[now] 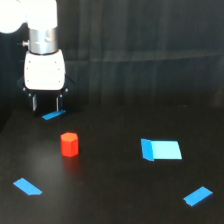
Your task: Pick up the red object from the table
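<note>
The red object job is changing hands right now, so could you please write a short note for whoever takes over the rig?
Hand: fingers parted, holding nothing, hanging above the table near its far edge, on the exterior view's left.
Red object: upright on the table, nearer the camera than the hand and slightly to the view's right, untouched.
Done: nothing grasped yet.
Left: bring the hand over the object, lower, close, lift.
Blue pieces, one just below the fingers, are not targets.

- One red block [69, 144], faceted, standing alone on the black counter [115, 195].
- Four flat blue pieces on the same counter: one [53, 115] just below the fingers, one [27, 187] near the exterior view's left edge, the largest [161, 149] toward the exterior view's right, one [198, 196] at the lower right.
- One white robot arm [42, 30].
- Two dark fingers [34, 103] visible at its lower end.
</note>
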### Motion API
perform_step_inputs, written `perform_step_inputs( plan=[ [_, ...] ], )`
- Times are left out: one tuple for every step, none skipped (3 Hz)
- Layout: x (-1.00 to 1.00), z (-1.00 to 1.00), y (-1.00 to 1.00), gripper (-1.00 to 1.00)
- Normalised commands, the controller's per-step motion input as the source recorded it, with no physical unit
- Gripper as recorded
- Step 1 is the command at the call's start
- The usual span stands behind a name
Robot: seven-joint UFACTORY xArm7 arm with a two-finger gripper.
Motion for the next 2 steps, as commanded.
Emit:
perform_step_inputs(
  plan=[
    [0.31, -0.21, -0.01, 0.99],
    [0.41, -0.11, -0.11, 0.97]
  ],
)
